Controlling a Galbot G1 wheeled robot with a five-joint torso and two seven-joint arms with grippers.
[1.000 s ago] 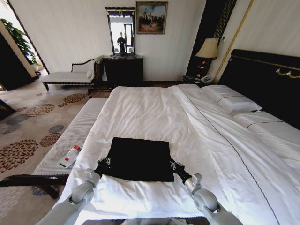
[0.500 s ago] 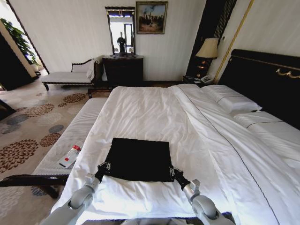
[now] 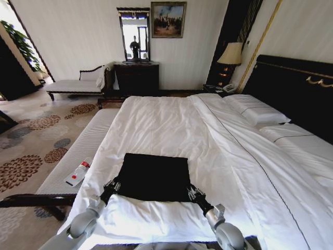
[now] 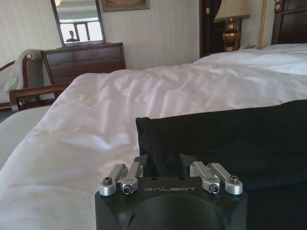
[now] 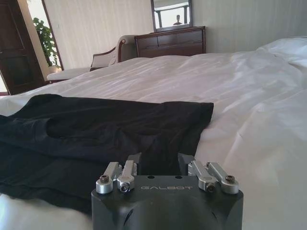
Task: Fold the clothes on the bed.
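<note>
My left gripper (image 3: 112,185) and right gripper (image 3: 191,191) each release a near corner of the folded T-shirt (image 3: 154,176); its lettering is hidden.

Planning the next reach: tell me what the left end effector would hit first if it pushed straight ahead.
The left end effector already sits at the near edge of the black shirt, so it would likely plough into that fabric first, with the bed beyond.
</note>
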